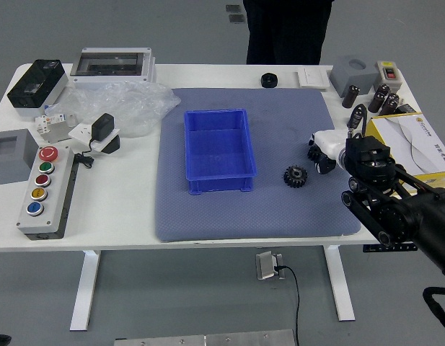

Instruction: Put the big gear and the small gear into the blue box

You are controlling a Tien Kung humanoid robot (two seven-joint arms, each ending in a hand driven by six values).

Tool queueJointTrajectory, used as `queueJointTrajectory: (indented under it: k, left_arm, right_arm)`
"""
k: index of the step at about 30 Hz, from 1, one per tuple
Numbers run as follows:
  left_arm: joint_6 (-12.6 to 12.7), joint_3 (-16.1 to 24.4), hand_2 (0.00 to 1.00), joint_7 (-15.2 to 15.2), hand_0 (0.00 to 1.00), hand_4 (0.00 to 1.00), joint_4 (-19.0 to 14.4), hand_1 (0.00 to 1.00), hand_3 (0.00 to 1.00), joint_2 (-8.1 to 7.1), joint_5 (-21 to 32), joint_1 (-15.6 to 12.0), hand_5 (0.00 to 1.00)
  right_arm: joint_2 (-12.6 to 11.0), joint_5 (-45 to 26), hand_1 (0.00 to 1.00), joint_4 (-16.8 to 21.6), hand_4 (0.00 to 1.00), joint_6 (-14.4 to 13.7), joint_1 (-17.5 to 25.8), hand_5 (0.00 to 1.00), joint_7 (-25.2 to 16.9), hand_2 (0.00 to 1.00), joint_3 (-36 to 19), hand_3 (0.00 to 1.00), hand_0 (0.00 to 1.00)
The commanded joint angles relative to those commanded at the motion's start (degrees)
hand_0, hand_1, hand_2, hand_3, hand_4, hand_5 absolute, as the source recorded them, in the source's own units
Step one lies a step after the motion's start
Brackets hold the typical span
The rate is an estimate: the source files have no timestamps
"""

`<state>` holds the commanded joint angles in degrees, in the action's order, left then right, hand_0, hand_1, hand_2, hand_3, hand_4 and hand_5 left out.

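- Blue box (221, 186): sits upright on the blue-grey mat (208, 223), open at the top; holds neither gear. Count placed: none of two.
- Small gear (313, 153): lies on the mat, to the right of the box and well apart from it; shows only in part, beside the right hand (333, 147).
- Big gear (295, 176): lies loose on the mat, between the box and the right hand, a little nearer the table's front edge; not in anything's hold.
- Right hand: reaches in over the mat, with fingers apart around the small gear; shows no firm clamp. Contact with the gear: cannot tell.
- Left hand: out of view.
- Person (288, 32): stands beyond the far side of the white table (121, 216), in dark clothing; hands out of view.
- Progress, by judgement: early, at the pick-up of the small gear.
- Left to do, by judgement: close on the small gear, lift, carry across to the box, release inside; then repeat with the big gear.
- Done in full: neither placement.
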<state>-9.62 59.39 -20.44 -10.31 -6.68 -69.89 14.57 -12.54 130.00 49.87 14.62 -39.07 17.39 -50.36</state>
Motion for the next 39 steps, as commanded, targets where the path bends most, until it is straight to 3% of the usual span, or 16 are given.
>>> queueJointTrajectory:
  k: [11,12,17,18,32,39]
  left_arm:
    - [0.0,0.1,0.779,-0.1,0.823,0.66,0.0,0.784,0.75,-0.01,-0.2,0.0,0.379]
    - [0.0,0.1,0.779,-0.1,0.824,0.66,0.0,0.785,0.75,-0.01,-0.2,0.0,0.38]
    - [0.0,0.1,0.779,-0.1,0.824,0.66,0.0,0.785,0.75,0.01,-0.3,0.0,0.38]
    - [0.0,0.1,0.779,-0.1,0.823,0.66,0.0,0.784,0.75,0.01,-0.3,0.0,0.379]
    - [0.0,0.0,0.779,-0.1,0.823,0.66,0.0,0.784,0.75,0.0,0.0,0.0,0.38]
    - [0.1,0.0,0.779,-0.1,0.823,0.659,0.0,0.784,0.75,-0.17,0.3,0.0,0.38]
  right_arm:
    - [0.6,0.0,0.558,-0.7,0.525,-0.8,-0.2,0.124,0.1,0.677,-0.3,0.675,0.597]
    - [0.7,0.0,0.517,-0.7,0.52,-0.8,-0.2,0.13,0.2,0.583,-0.3,0.624,0.557]
    - [0.8,0.0,0.517,-1.1,0.52,-1.2,-0.1,0.13,0.2,0.583,-0.4,0.624,0.557]
    - [0.8,0.0,0.492,-1.2,0.518,-1.3,-0.1,0.126,0.2,0.529,-0.4,0.56,0.536]
    - [0.5,0.0,0.461,-0.7,0.518,-2.7,-0.6,0.129,0.2,0.495,-1.6,0.499,0.525]
    - [-0.7,0.0,0.46,2.1,0.52,-2.6,-1.9,0.131,0.6,0.49,-2.4,0.493,0.525]
